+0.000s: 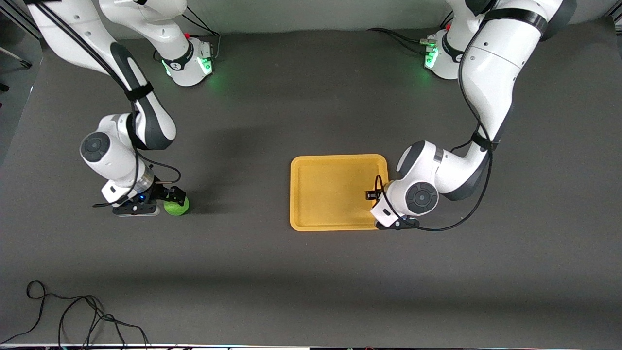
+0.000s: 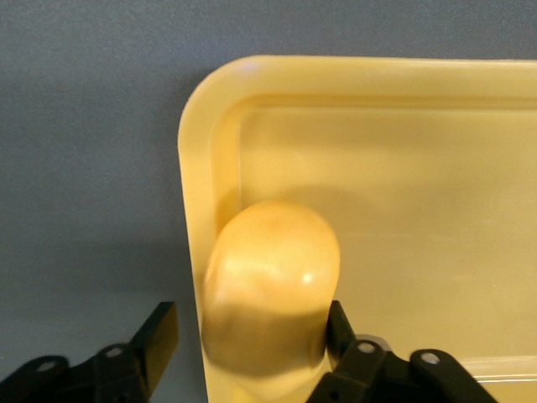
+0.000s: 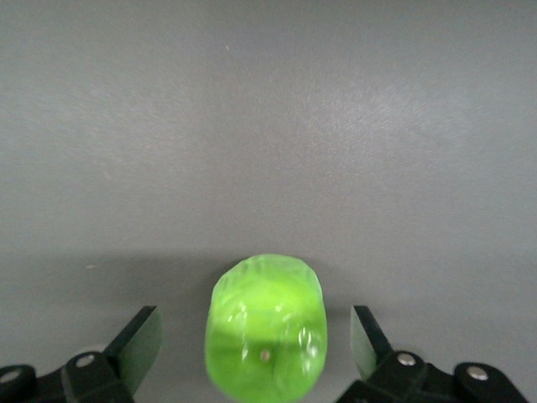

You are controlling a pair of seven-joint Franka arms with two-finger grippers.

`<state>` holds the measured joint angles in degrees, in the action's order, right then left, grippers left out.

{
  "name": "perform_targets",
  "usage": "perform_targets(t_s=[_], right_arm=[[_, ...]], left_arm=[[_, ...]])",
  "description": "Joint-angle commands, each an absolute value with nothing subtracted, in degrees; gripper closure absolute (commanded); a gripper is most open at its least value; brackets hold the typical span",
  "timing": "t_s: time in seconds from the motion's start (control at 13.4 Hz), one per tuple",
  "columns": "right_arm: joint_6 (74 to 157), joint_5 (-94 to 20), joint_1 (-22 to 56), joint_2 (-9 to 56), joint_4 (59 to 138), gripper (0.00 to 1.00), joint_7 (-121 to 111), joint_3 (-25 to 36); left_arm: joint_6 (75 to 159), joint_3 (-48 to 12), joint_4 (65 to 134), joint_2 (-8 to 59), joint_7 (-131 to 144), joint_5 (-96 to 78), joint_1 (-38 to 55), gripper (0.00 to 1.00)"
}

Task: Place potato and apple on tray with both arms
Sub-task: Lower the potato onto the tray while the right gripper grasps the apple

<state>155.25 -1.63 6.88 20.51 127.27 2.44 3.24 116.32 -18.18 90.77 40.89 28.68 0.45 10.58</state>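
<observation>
The yellow-orange potato (image 2: 273, 281) lies at one end of the tray (image 2: 403, 210), against its rim. My left gripper (image 2: 250, 323) is open around it: one finger touches the potato, the other stands apart over the table. In the front view the left gripper (image 1: 394, 222) is over the middle of the tray's (image 1: 330, 189) rim at the left arm's end, and the hand hides the potato. The green apple (image 1: 176, 206) sits on the table toward the right arm's end. My right gripper (image 3: 254, 327) is open around the apple (image 3: 264, 332), with a gap on each side.
The table is a dark grey mat. A black cable (image 1: 73, 316) lies coiled near the table's front edge at the right arm's end. The arm bases (image 1: 192, 61) stand along the edge farthest from the front camera.
</observation>
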Motion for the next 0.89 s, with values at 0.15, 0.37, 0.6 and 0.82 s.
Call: perform_targets(t_s=[0.15, 0.37, 0.6, 0.82], right_arm=[[159.08, -1.67, 6.68, 24.35, 126.56, 0.41, -0.87, 3.34], [156.72, -1.85, 6.68, 22.86, 125.86, 0.53, -0.7, 3.34], [141.66, -1.85, 6.94, 16.28, 120.18, 0.53, -0.62, 3.34], [122.14, -1.93, 6.94, 11.88, 109.81, 0.53, -0.27, 3.43]], left_arm=[[116.81, -17.67, 91.58, 39.64, 30.32, 1.41, 11.43, 0.01], [115.59, -17.67, 91.06, 38.59, 30.06, 1.58, 10.37, 0.0], [114.88, -17.67, 90.88, 33.68, 29.36, 1.58, 7.92, 0.0], [113.65, -17.84, 89.83, 29.28, 26.74, 1.58, 1.95, 0.0]])
